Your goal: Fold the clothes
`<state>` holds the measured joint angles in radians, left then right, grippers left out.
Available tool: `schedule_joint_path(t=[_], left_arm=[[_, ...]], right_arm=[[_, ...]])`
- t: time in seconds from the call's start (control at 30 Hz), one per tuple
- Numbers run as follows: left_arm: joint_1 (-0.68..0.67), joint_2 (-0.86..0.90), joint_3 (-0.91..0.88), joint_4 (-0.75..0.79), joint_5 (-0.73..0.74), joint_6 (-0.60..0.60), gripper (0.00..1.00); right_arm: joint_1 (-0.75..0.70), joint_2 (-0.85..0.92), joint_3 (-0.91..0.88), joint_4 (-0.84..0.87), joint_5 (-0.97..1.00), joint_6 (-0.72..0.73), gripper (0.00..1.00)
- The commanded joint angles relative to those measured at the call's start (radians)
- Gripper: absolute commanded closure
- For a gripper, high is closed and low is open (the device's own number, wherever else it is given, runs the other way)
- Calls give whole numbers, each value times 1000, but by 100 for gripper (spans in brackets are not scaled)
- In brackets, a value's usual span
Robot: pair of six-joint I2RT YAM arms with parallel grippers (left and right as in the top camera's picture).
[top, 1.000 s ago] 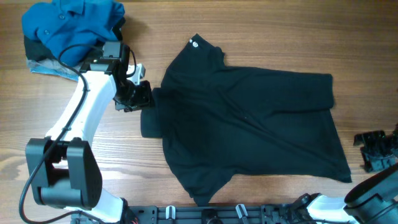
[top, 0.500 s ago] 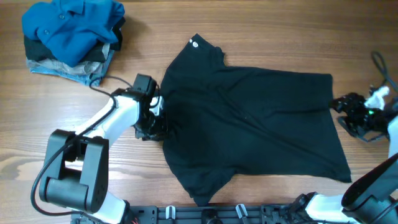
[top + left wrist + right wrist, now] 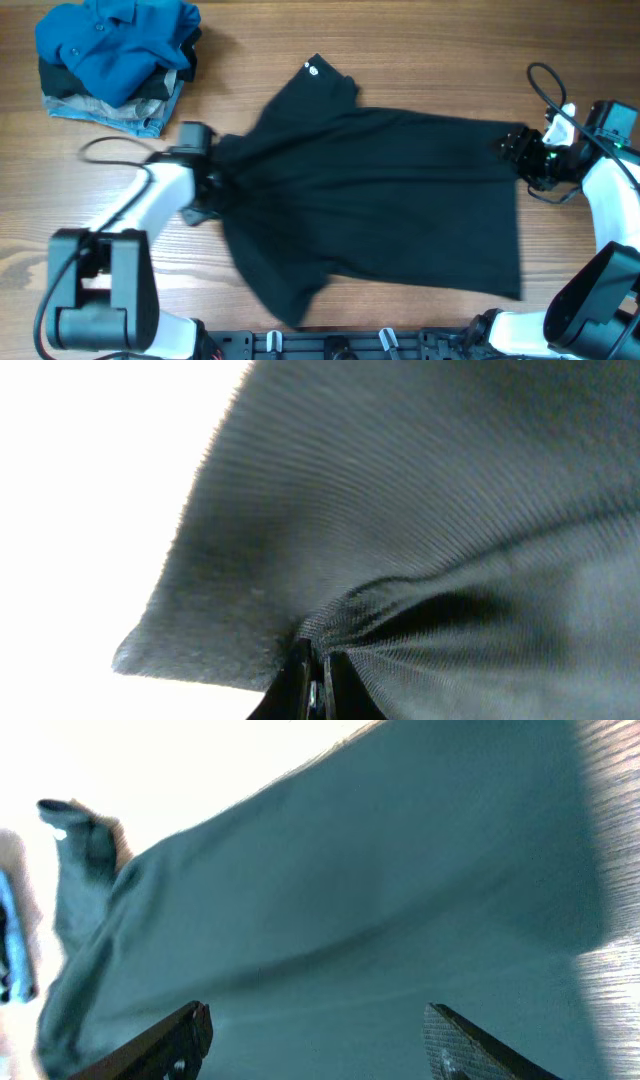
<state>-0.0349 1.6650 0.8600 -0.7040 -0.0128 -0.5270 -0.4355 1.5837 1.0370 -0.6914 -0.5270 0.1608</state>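
Dragged leftward since the earlier frame, the black T-shirt (image 3: pixel 380 200) lies spread mid-frame on the tabletop (image 3: pixel 400 50). Left fingers (image 3: pixel 297 685) pinch its sleeve; right fingers (image 3: pixel 175 1040) gape wide at its right edge.

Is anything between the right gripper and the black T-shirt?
Nothing visible. The right gripper is open at the edge of the black T-shirt, with fabric directly ahead of it. The left gripper pinches the opposite side. The blue pile lies well clear.

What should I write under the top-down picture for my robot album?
Left gripper pinches the black T-shirt spread on the wooden table; right gripper hovers open at its opposite edge.
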Motion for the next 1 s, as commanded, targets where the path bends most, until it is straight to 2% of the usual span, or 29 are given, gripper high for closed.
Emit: schedule_joint_path(t=[0.0, 0.03, 0.07, 0.13, 0.2, 0.3, 0.4, 0.6, 0.77, 0.87, 0.97], left_arm=[[182, 52, 20, 22, -190, 76, 96], [209, 52, 51, 37, -147, 145, 93], [215, 52, 70, 39, -108, 164, 92], [216, 51, 97, 39, -50, 183, 84], [201, 51, 115, 41, -23, 184, 71], [171, 51, 125, 42, -21, 187, 61], [147, 51, 126, 38, -21, 234, 59], [115, 51, 126, 21, -21, 237, 57], [111, 47, 130, 7, -21, 237, 58], [111, 31, 130, 8, -21, 236, 58], [111, 11, 142, -1, -21, 236, 57]], right_arm=[[38, -15, 5, 104, 64, 78, 28], [54, -13, -8, 170, 65, 76, 28], [64, -9, -16, 206, 67, 77, 27], [89, 8, -29, 273, 85, 75, 25], [119, 42, -34, 326, 143, 75, 20], [157, 116, -34, 397, 216, 73, 18], [176, 187, -34, 449, 220, 49, 18], [182, 322, -34, 542, 242, 51, 19], [185, 396, -34, 571, 237, 76, 27], [203, 438, -34, 570, 183, 82, 46], [220, 444, -34, 563, 134, 82, 59]])
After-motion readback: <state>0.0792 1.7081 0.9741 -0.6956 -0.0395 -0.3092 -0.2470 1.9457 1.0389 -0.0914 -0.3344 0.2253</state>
